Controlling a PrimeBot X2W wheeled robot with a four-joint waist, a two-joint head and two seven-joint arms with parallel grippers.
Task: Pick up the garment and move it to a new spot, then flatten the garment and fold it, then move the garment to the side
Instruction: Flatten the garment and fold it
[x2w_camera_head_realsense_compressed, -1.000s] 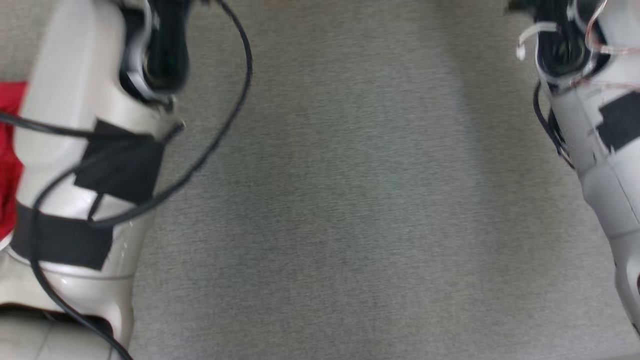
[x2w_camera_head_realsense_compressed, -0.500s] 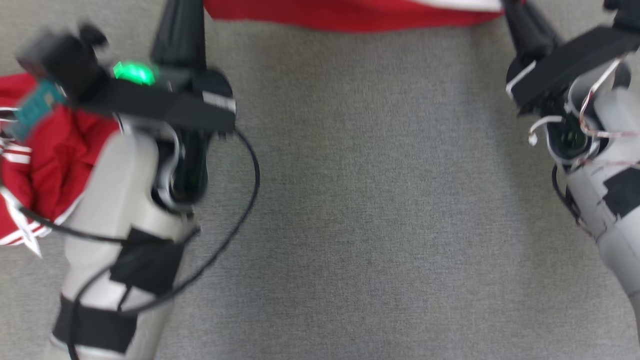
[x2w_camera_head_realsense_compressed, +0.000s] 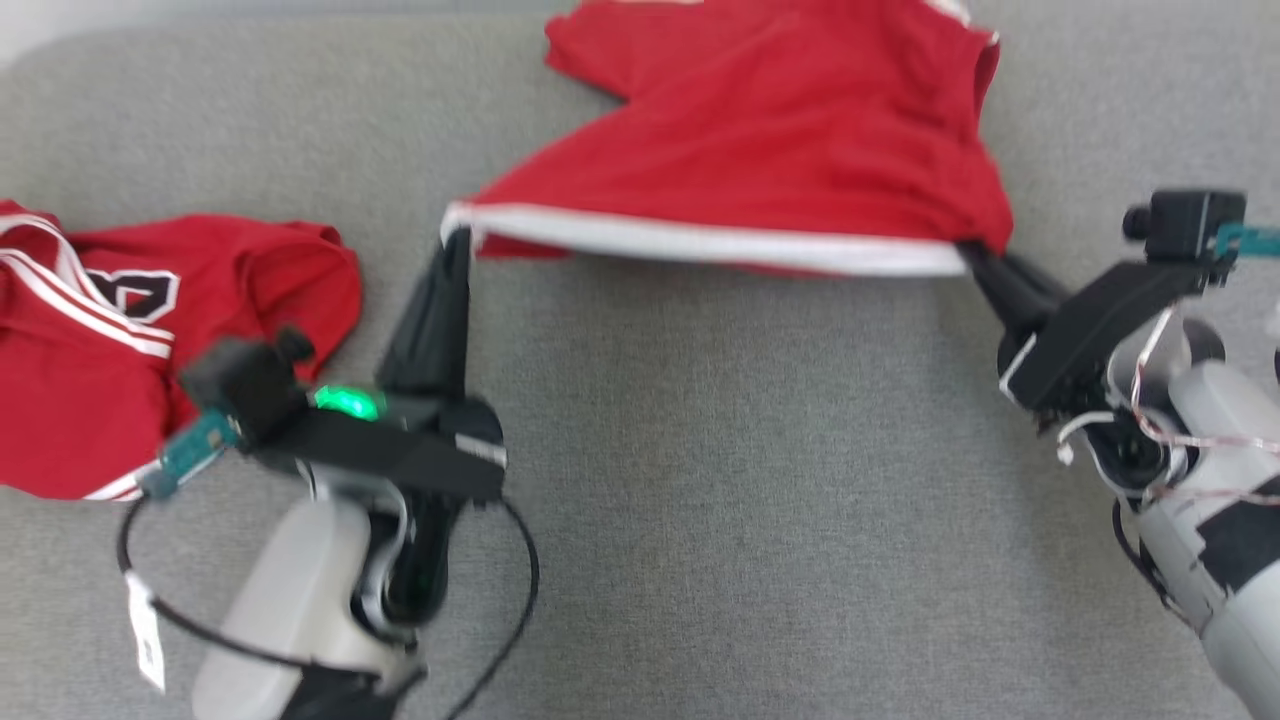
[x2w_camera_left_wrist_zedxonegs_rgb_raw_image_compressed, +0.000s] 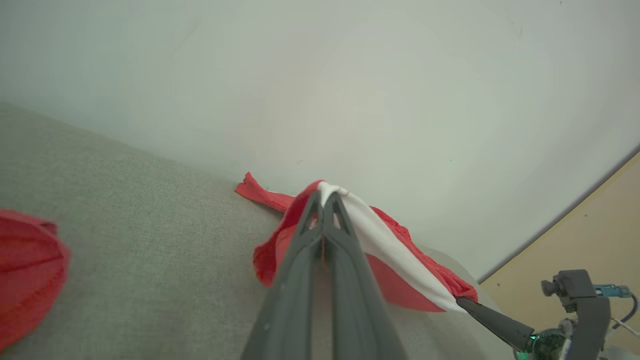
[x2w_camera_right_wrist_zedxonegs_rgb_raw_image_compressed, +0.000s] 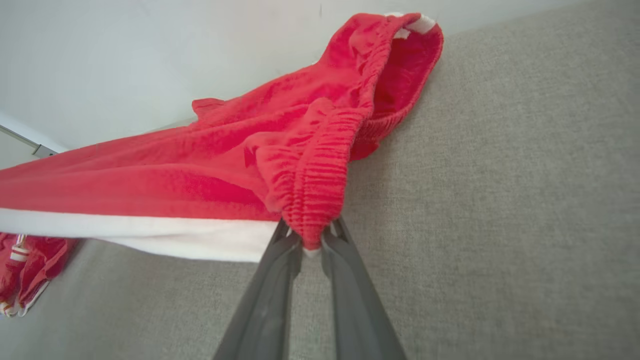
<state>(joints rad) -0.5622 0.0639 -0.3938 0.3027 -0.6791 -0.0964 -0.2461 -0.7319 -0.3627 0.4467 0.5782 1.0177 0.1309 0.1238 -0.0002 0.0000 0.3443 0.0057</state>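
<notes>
Shorts (x2w_camera_head_realsense_compressed: 760, 130) stretched between grippers.
Jaws of left gripper (x2w_camera_head_realsense_compressed: 458, 238) and right gripper (x2w_camera_head_realsense_compressed: 978, 256) clamped on opposite corners; near edge seemingly lifted.

Head view: high up, looking steeply down on the grey worktop (x2w_camera_head_realsense_compressed: 700, 520), with the left pincer (x2w_camera_head_realsense_compressed: 458, 240) and right pincer (x2w_camera_head_realsense_compressed: 975, 255) reaching up-frame.
Left wrist view: low and close behind the left pincer, facing across the worktop to the pale wall (x2w_camera_left_wrist_zedxonegs_rgb_raw_image_compressed: 350, 75).
Right wrist view: low and close, facing the same wall.
Shared: all three views take in the shorts (x2w_camera_head_realsense_compressed: 760, 130) and the jersey (x2w_camera_head_realsense_compressed: 90, 350); the left wrist view also catches the right pincer.
</notes>
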